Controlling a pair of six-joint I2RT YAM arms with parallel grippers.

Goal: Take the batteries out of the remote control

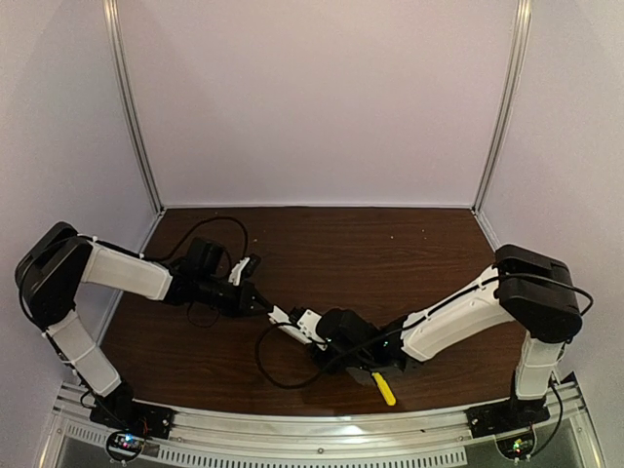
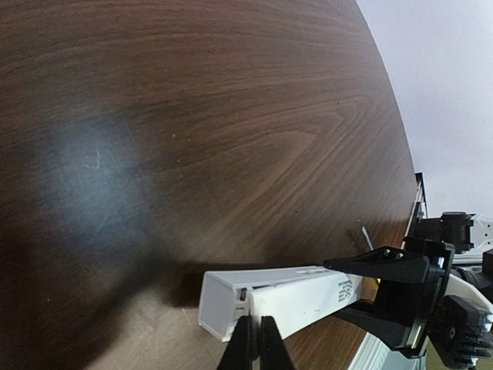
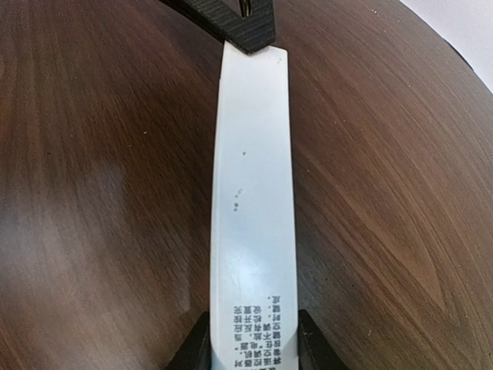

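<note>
The remote control, a slim white bar with printed text near one end, is held just above the wood table. My right gripper is shut on its printed end, one finger on each side. My left gripper is shut, its two tips pressed together against the remote control at the seam of a lid near the far end. In the right wrist view those left tips touch the far end of the remote control. The batteries are hidden.
A yellow-handled screwdriver lies on the table near the front edge, under my right arm. The metal base rail runs along the near side. White walls enclose the brown table.
</note>
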